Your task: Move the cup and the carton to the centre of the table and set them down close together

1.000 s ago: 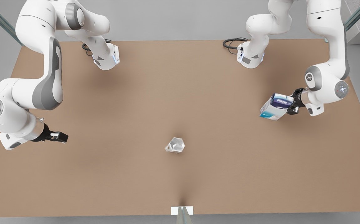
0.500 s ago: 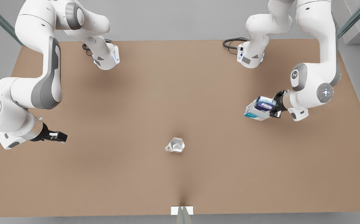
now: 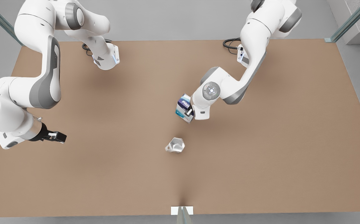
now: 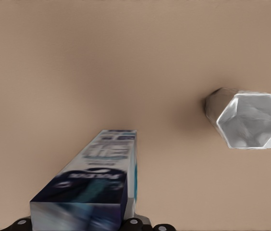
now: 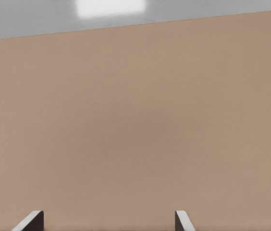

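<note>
Between the left claw's (image 3: 188,112) fingers sits the carton (image 3: 183,106).

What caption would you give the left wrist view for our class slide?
Left claw carries the carton above the table, with the cup resting apart from it.

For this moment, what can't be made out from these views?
- Whether the carton touches the table: front view looks down from above.
- Left gripper fingers: carton and wrist hide them.
- Carton print: blurred, left wrist view.
</note>
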Motion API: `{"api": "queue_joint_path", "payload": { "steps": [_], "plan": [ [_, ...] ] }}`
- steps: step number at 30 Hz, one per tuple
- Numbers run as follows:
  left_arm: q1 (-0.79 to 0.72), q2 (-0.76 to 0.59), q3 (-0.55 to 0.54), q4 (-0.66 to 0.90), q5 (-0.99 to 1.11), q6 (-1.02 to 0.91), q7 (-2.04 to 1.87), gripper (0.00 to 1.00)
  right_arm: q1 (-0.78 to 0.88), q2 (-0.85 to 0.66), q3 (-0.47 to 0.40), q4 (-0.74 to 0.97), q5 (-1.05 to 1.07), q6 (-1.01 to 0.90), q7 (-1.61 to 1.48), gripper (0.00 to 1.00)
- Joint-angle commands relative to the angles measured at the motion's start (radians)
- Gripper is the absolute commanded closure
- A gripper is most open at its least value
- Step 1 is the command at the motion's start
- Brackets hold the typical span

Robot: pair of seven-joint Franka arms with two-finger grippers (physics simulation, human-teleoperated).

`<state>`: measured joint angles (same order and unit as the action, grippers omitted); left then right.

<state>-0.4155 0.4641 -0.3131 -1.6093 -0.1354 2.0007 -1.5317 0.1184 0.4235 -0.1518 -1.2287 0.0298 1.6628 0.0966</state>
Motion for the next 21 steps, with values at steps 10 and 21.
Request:
{"api": "queue_joint_path", "payload": {
  "steps": [10,21],
  "plan": [
    [0.000,0.028,0.009,0.000,0.011,0.040,-0.002,0.00,0.000,0.001,-0.002,0.000,-0.002,0.002,0.000,0.00],
    [0.306,-0.168,0.288,0.249,0.029,-0.531,1.118,0.00,-0.003,-0.009,0.000,0.021,0.009,-0.002,0.000,0.00]
  ]
}}
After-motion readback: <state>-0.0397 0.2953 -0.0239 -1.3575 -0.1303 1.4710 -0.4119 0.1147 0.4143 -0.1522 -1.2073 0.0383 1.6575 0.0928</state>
